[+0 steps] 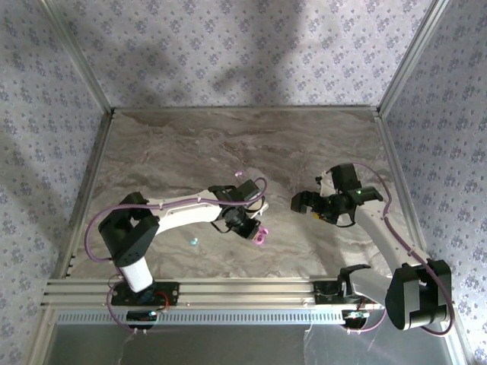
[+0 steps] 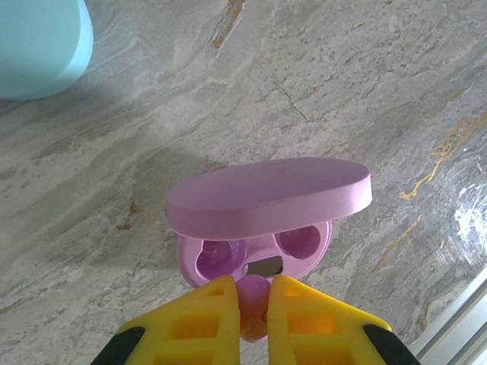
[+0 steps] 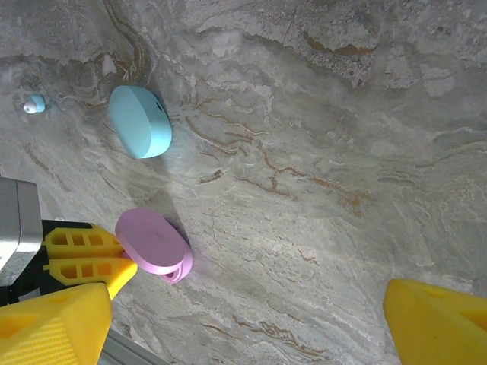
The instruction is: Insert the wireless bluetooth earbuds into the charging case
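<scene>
The pink charging case (image 2: 266, 196) stands open on the marble, its lid raised over a base with two wells (image 2: 300, 242). My left gripper (image 2: 255, 285) is shut on a pale pink earbud (image 2: 254, 304), held just at the near edge of the base. In the top view the left gripper (image 1: 249, 230) sits right beside the pink case (image 1: 261, 237). A light blue earbud (image 1: 193, 241) lies loose to the left and shows again in the right wrist view (image 3: 33, 103). My right gripper (image 3: 243, 334) hangs open over bare table with nothing between its fingers, to the right of the case (image 3: 156, 243).
A closed light blue oval case (image 3: 141, 122) lies beyond the pink one, and its edge shows again (image 2: 38, 46). A small pink speck (image 1: 242, 173) lies farther back. An aluminium rail (image 1: 228, 293) runs along the near edge. Patterned walls close the sides.
</scene>
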Tool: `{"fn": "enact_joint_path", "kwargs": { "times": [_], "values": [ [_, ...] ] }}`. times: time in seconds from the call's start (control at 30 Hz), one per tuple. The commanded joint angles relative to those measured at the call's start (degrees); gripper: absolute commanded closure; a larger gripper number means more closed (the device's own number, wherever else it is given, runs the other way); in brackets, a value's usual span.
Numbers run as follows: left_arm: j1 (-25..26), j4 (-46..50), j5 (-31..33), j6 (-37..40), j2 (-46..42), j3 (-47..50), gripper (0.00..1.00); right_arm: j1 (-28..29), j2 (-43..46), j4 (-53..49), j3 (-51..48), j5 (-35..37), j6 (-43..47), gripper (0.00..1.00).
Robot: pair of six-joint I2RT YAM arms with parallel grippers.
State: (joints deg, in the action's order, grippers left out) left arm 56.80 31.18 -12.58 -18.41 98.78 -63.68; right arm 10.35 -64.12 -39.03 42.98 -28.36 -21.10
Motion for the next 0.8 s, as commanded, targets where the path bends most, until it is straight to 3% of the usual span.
{"fn": "enact_joint_path", "kwargs": {
  "times": [0.0,0.77],
  "values": [
    [0.5,-0.2,1.2,1.2,0.0,-2.0,0.88,-0.3,0.2,-0.9,-0.4,-1.3,1.2,0.06],
    [1.0,-1.9,1.6,1.5,1.7,-2.5,0.9,-0.2,0.3,-0.5,-0.5,-1.7,1.3,0.06]
  ]
}}
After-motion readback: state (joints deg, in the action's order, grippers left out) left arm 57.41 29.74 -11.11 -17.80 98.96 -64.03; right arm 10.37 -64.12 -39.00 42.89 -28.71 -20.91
